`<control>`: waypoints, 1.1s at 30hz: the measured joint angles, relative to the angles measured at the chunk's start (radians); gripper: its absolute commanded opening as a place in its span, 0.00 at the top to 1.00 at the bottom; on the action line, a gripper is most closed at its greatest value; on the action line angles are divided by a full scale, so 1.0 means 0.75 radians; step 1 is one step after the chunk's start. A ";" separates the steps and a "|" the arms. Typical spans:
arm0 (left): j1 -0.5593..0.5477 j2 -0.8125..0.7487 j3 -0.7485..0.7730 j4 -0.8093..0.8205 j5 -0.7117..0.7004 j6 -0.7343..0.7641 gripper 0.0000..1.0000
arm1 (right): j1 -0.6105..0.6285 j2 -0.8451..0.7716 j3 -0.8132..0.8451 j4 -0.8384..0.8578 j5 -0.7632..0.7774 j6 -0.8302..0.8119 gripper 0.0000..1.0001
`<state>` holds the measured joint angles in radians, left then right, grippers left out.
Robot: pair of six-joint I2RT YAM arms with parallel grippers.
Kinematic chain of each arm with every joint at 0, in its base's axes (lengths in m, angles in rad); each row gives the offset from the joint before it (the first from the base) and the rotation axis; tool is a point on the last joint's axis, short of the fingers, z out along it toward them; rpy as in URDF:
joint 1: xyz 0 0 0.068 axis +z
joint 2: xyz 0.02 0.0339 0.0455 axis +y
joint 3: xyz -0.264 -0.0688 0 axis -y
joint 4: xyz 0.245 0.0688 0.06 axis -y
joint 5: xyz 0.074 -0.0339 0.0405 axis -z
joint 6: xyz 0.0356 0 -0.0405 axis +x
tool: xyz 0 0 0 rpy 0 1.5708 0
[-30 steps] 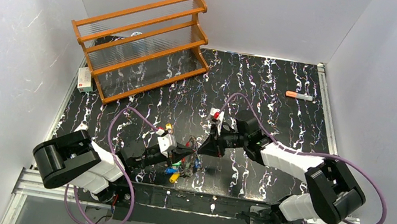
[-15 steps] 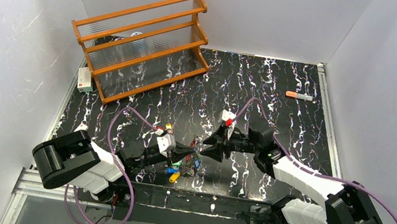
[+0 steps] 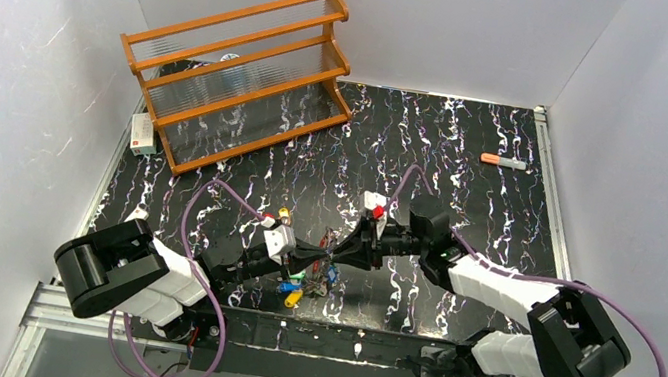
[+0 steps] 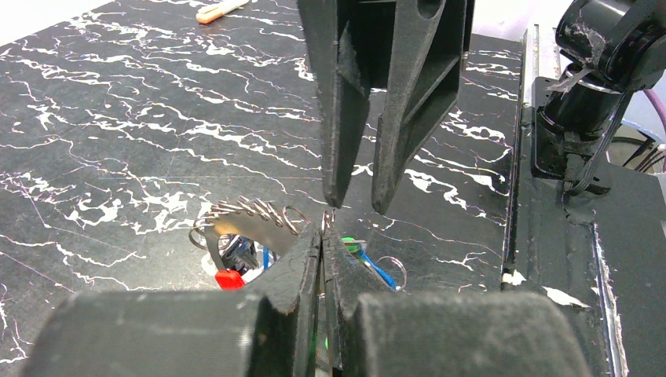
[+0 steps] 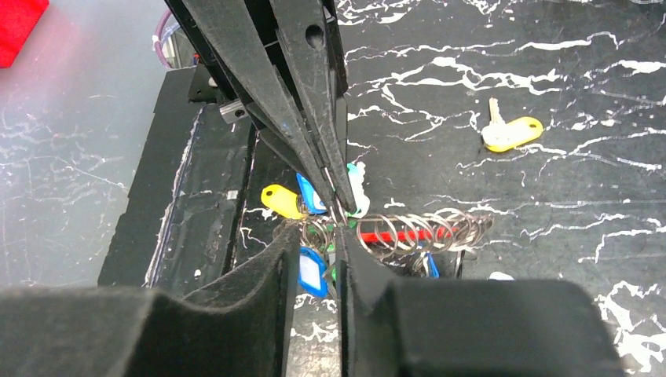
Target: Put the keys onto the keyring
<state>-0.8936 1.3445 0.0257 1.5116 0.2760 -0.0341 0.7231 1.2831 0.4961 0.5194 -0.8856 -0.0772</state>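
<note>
The keyring (image 5: 408,233), a red arc strung with several small metal rings, is held up above the black table just beyond my right fingers; it also shows as the keyring (image 4: 245,214) left of my left fingers. Coloured keys (image 3: 300,284) cluster beside it. A loose yellow key (image 5: 510,133) lies apart. My left gripper (image 4: 323,232) is shut on the small metal ring of a green-tagged key. My right gripper (image 5: 318,236) faces it tip to tip, jaws narrowly open around small rings, with a blue tag (image 5: 312,273) below the gap. From above, the left gripper (image 3: 326,257) and the right gripper (image 3: 338,250) almost meet.
A wooden rack (image 3: 237,72) stands at the back left with a small white box (image 3: 144,133) beside it. An orange-capped marker (image 3: 503,161) lies at the back right. The table's front rail (image 3: 336,341) runs just in front of the key cluster.
My right gripper drew back to the right, then returned to the left gripper's tips. Its jaws widened. The left arm held still, shut.
</note>
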 measured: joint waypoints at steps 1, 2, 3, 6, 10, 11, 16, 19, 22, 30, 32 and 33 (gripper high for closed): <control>0.000 0.000 0.000 0.000 0.000 0.000 1.00 | 0.000 0.012 0.008 0.000 -0.008 -0.008 0.60; 0.000 0.000 0.000 -0.001 0.000 0.000 1.00 | 0.001 0.022 0.016 0.001 -0.013 -0.013 0.57; 0.000 0.000 0.000 0.000 0.000 0.000 1.00 | 0.002 0.030 0.022 0.003 -0.016 -0.019 0.56; 0.000 0.000 0.000 0.000 0.000 -0.001 1.00 | 0.005 0.047 0.028 0.009 -0.021 -0.038 0.56; 0.000 0.000 0.000 0.000 0.001 -0.001 1.00 | 0.008 0.079 0.033 0.010 -0.033 -0.048 0.58; 0.000 0.000 0.000 -0.001 0.001 -0.001 1.00 | 0.008 0.089 0.035 0.010 -0.039 -0.052 0.60; 0.000 0.000 0.000 -0.001 0.002 -0.003 1.00 | 0.014 0.132 0.049 0.011 -0.051 -0.074 0.79; -0.001 0.000 0.000 -0.001 0.006 -0.005 1.00 | 0.015 0.149 0.057 0.012 -0.054 -0.085 0.97; 0.000 0.000 0.000 -0.001 0.006 -0.007 1.00 | 0.015 0.160 0.067 0.009 -0.058 -0.109 0.99; 0.001 0.005 -0.001 0.010 -0.021 0.005 0.48 | 0.016 0.144 0.102 -0.133 -0.005 -0.204 0.99; 0.001 0.005 -0.001 0.017 -0.034 0.012 0.43 | 0.016 0.123 0.117 -0.224 0.042 -0.241 0.99; 0.001 0.005 -0.001 0.019 -0.041 0.018 0.42 | 0.017 0.112 0.126 -0.270 0.070 -0.260 0.99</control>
<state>-0.8928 1.3479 0.0250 1.5257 0.2455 -0.0204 0.7357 1.3670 0.5903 0.3168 -0.8333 -0.2726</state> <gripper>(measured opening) 0.534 0.031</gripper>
